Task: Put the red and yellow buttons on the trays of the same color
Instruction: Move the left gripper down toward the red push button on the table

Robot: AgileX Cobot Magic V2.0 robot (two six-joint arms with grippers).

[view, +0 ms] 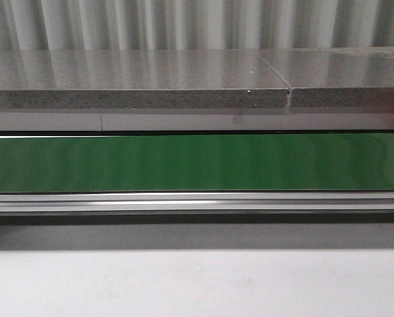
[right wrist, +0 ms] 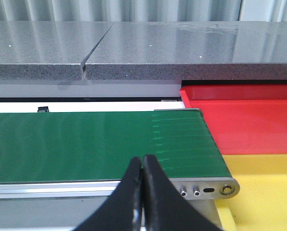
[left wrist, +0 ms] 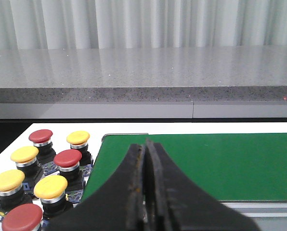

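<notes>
In the left wrist view, several red and yellow push buttons stand in a cluster on a white surface beside the conveyor's end: a red button [left wrist: 68, 158], a yellow button [left wrist: 78, 138], another yellow button [left wrist: 50, 187]. My left gripper [left wrist: 146, 147] is shut and empty, over the green belt [left wrist: 220, 163] just beside them. In the right wrist view, my right gripper [right wrist: 142, 161] is shut and empty at the belt's near edge. The red tray [right wrist: 249, 120] and the yellow tray [right wrist: 264, 192] sit past the belt's other end. No button lies on the belt.
The green conveyor belt [view: 197, 162] runs across the front view with an aluminium rail [view: 197, 201] along its near side. A grey stone counter [view: 137, 89] stands behind it. Neither arm shows in the front view.
</notes>
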